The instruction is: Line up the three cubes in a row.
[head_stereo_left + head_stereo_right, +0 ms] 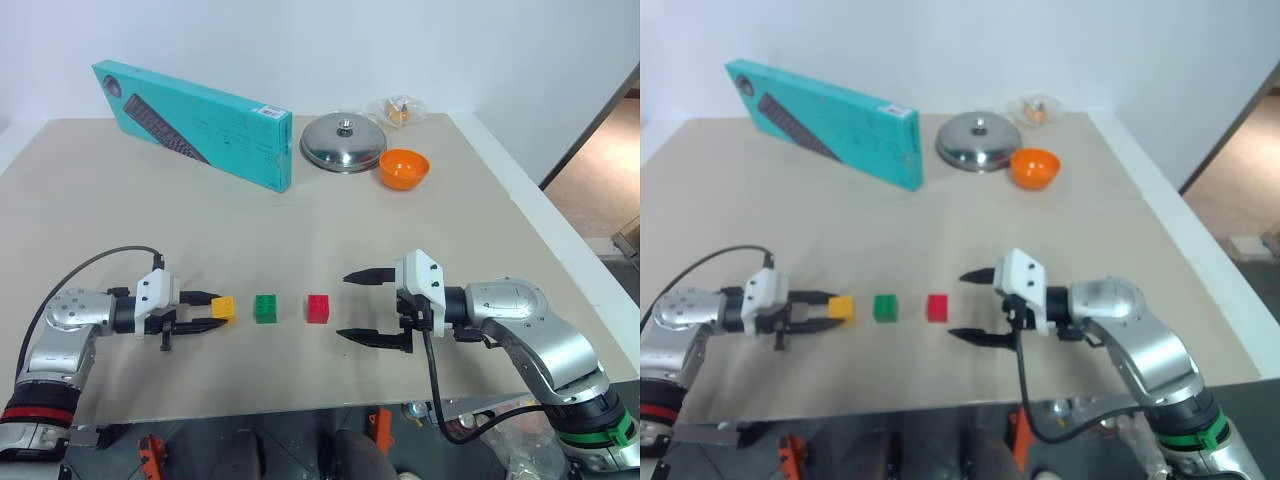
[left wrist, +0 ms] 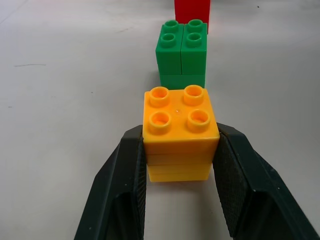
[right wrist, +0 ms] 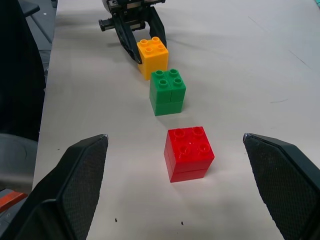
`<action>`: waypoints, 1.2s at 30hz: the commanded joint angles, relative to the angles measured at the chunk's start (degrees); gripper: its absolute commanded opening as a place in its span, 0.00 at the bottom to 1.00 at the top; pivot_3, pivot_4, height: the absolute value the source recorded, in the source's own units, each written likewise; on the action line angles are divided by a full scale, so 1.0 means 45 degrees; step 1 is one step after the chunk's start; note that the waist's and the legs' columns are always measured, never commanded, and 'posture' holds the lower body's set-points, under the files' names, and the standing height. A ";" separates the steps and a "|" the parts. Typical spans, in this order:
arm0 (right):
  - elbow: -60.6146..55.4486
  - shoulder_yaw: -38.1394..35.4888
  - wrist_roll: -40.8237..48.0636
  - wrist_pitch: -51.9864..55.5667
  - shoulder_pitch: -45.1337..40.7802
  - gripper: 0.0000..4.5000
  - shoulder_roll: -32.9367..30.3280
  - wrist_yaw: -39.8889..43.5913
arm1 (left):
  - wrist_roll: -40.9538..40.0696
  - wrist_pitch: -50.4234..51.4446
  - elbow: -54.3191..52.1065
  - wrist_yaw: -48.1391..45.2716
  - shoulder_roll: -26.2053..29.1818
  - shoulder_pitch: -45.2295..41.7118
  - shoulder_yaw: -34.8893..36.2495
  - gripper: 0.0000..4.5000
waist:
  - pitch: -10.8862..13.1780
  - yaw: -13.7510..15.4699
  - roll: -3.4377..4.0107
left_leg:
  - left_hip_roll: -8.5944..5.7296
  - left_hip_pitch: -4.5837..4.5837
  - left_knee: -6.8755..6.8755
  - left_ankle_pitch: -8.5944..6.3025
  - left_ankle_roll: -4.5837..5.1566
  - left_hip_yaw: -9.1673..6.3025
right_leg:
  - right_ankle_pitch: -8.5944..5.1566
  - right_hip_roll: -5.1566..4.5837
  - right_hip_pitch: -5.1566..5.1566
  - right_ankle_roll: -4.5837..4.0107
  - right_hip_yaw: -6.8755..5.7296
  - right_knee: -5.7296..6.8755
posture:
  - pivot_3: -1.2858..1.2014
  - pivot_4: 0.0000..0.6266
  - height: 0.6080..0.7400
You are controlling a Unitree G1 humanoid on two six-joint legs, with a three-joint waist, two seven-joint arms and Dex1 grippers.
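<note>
Cubes sit in a row already — left gripper (image 1: 214, 311) pinches the yellow cube (image 1: 223, 308), green cube (image 1: 266, 308) and red cube (image 1: 318, 308) lie just past it, right gripper (image 1: 357, 307) spread wide — only letting go is left.

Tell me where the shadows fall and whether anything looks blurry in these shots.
Left wrist view: soft shadow under the yellow-orange cube between the left gripper fingers; all sharp. Right wrist view: faint shadows beside the red cube and green cube. Left eye view: glare on the steel lid.
</note>
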 commanded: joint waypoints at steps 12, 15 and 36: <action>0.0111 -0.0165 -0.0233 -0.0431 -0.0162 1.00 -0.0033 0.0201 | 0.0097 -0.0306 0.0095 -0.0496 0.0681 0.0080 -0.0029 0.40 | 0.0000 -0.0010 0.0000 | 0.0028 0.0004 0.0000 0.0000 0.0000 0.0021 | 0.0002 0.0032 -0.0022 -0.0019 0.0009 0.0028 | 0.52 0.24 1.00; 0.0171 -0.0130 -0.0272 -0.0481 -0.0187 1.00 -0.0021 0.0215 | 0.0189 -0.0398 0.0123 -0.0491 0.0585 0.0021 -0.0135 0.69 | 0.0000 -0.0005 0.0000 | 0.0026 0.0002 0.0000 0.0000 0.0000 0.0035 | 0.0002 0.0028 -0.0028 -0.0019 0.0018 0.0030 | 0.52 0.24 1.00; -0.0176 -0.1475 0.1119 0.0580 -0.0375 1.00 0.0550 -0.1083 | -0.1633 0.5292 -0.3393 0.3014 0.0905 -0.1334 0.1164 0.98 | 0.0001 0.0002 -0.0005 | 0.0021 0.0008 0.0025 0.0001 -0.0002 0.0086 | 0.0002 0.0017 -0.0054 -0.0016 0.0066 0.0089 | 0.52 0.24 1.00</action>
